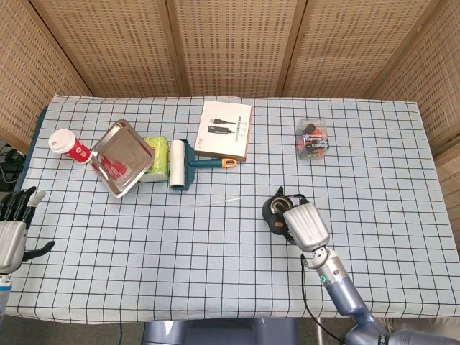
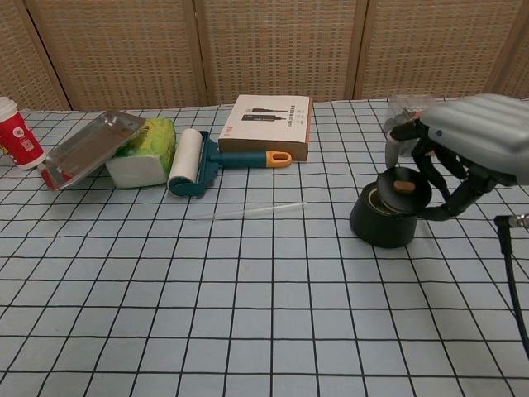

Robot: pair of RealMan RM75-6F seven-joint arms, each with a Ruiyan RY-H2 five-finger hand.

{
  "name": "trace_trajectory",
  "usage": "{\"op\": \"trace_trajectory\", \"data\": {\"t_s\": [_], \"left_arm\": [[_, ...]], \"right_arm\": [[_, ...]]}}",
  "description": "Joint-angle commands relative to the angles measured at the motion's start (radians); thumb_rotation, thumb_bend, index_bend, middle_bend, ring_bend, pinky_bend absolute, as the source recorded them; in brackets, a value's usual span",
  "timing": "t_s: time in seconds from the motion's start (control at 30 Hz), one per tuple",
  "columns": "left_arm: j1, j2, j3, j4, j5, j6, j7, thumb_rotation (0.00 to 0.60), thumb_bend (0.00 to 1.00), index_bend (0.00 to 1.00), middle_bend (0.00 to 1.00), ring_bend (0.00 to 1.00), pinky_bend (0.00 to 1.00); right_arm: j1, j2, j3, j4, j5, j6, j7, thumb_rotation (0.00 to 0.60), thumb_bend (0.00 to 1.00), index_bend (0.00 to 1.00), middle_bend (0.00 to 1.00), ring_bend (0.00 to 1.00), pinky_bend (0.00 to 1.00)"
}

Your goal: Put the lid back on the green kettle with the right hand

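Note:
The dark green kettle [image 2: 381, 226] stands right of the table's middle, partly hidden in the head view as kettle [image 1: 273, 208] under my hand. My right hand [image 2: 471, 141] hovers just above it and holds the round dark lid [image 2: 403, 190] with its orange knob, tilted over the kettle's open mouth. In the head view the right hand [image 1: 306, 226] covers the right side of the kettle, and the lid [image 1: 277, 223] peeks out at its left edge. My left hand [image 1: 13, 228] hovers at the table's near left edge, fingers apart, holding nothing.
A clear thin rod [image 2: 250, 211] lies left of the kettle. Behind it sit a lint roller [image 2: 194, 161], a flat box [image 2: 267, 126], a tissue pack [image 2: 140, 153], a steel tray [image 2: 89, 146] and a red cup [image 2: 17, 132]. A clear box of parts [image 1: 313, 138] stands at the back right.

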Motion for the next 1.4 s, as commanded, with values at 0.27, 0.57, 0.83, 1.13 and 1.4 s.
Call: {"op": "trace_trajectory", "data": {"t_s": [0.27, 0.57, 0.83, 1.13, 1.4], "left_arm": [[0.001, 0.004, -0.006, 0.003, -0.009, -0.001, -0.012, 0.600, 0.03, 0.00, 0.00, 0.00, 0.00], [-0.005, 0.004, -0.012, 0.009, -0.031, -0.020, -0.012, 0.600, 0.03, 0.00, 0.00, 0.00, 0.00], [-0.013, 0.004, -0.015, 0.013, -0.049, -0.043, -0.010, 0.600, 0.03, 0.00, 0.00, 0.00, 0.00], [-0.017, 0.007, -0.015, 0.013, -0.051, -0.051, -0.016, 0.600, 0.03, 0.00, 0.00, 0.00, 0.00], [-0.017, 0.010, -0.011, 0.008, -0.049, -0.054, -0.013, 0.600, 0.03, 0.00, 0.00, 0.00, 0.00]], "right_arm": [[0.063, -0.033, 0.061, 0.062, 0.121, -0.025, -0.040, 0.600, 0.38, 0.56, 0.77, 0.74, 0.52], [0.121, -0.122, 0.074, 0.206, 0.192, -0.063, -0.035, 0.600, 0.38, 0.56, 0.77, 0.74, 0.52], [0.151, -0.164, 0.075, 0.282, 0.221, -0.073, -0.023, 0.600, 0.38, 0.56, 0.77, 0.74, 0.52], [0.156, -0.175, 0.057, 0.306, 0.241, -0.068, -0.034, 0.600, 0.38, 0.56, 0.77, 0.74, 0.52], [0.159, -0.168, 0.044, 0.287, 0.270, -0.066, -0.062, 0.600, 0.38, 0.56, 0.77, 0.74, 0.52]]}}
